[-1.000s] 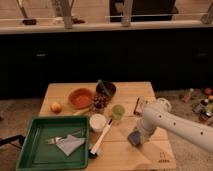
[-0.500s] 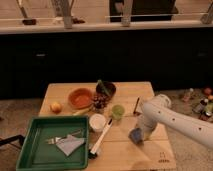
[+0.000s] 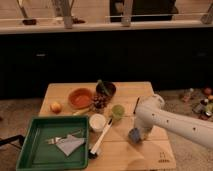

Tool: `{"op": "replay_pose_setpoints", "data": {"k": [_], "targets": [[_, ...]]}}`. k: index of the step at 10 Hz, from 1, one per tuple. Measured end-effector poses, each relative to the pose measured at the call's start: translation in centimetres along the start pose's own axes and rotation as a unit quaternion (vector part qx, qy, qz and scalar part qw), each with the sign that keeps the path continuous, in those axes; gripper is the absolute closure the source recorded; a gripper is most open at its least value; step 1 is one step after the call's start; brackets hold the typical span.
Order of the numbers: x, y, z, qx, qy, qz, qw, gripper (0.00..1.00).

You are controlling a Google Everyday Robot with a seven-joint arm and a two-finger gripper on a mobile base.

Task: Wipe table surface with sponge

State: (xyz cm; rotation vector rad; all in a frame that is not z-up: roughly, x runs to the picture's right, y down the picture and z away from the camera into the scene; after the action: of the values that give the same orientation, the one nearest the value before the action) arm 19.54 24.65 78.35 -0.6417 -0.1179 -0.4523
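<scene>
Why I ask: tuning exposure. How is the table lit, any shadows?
Camera view: warm, dim light; the table is evenly lit, cabinets behind nearly black; the arm throws a soft shadow around the gripper at the sponge, right of centre; no glare.

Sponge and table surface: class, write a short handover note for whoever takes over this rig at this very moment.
Gripper: low over the front right of the table surface, at the sponge; the grip itself is hidden.
Sponge: seems to rest on the wood, right of the white-handled brush.
Done: sponge is at the table; no wiped patch shows.
Left: wipe the bare planks, working around the brush and the green tray.
</scene>
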Motion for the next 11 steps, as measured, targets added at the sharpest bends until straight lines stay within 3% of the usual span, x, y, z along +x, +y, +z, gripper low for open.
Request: {"op": "replay_pose_setpoints", "data": {"k": [2, 4, 11], "targets": [[-0.4, 0.2, -0.5, 0.004, 0.027, -0.006, 0.9996, 1.00], [-1.3, 0.1, -0.6, 0.005, 0.041, -0.017, 0.9990, 1.00], [-4.0, 1.7, 0.2, -0.016, 0.015, -0.053, 0.9984, 1.00]]}}
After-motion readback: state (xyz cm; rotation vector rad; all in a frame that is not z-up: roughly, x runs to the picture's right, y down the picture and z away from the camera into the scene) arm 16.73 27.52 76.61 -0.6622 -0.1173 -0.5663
